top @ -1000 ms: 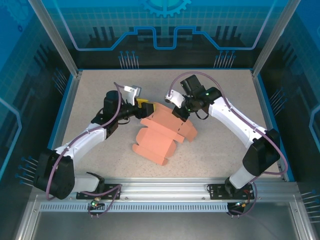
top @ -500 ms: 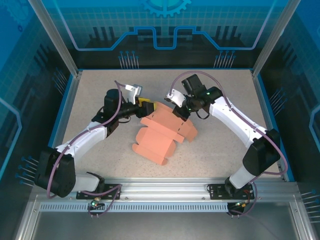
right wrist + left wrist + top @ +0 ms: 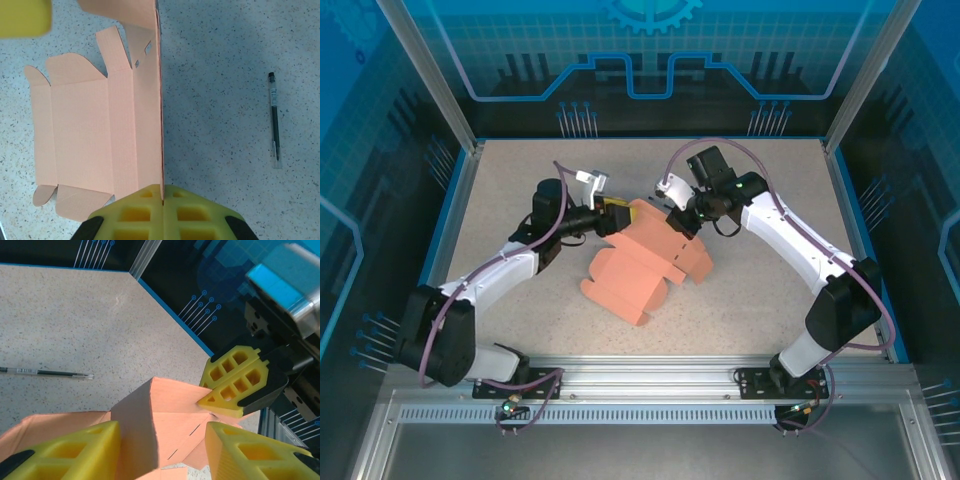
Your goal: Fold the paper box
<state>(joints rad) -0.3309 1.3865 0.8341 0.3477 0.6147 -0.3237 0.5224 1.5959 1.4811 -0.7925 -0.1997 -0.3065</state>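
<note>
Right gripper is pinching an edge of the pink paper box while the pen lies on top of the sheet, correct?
Not quite. The pen lies on the bare table, apart from the paper box, as the right wrist view shows. The right gripper is indeed shut on an edge of the sheet.

Salmon paper box (image 3: 636,272) (mostly flat), one panel upright.

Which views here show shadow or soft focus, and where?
Left wrist: the salmon-pink cardboard box sheet has one raised panel in shade. Right wrist: sheet and thin dark pen crisp, a yellow blur top left. Top external: even light over the speckled table, soft shadows only.
</note>
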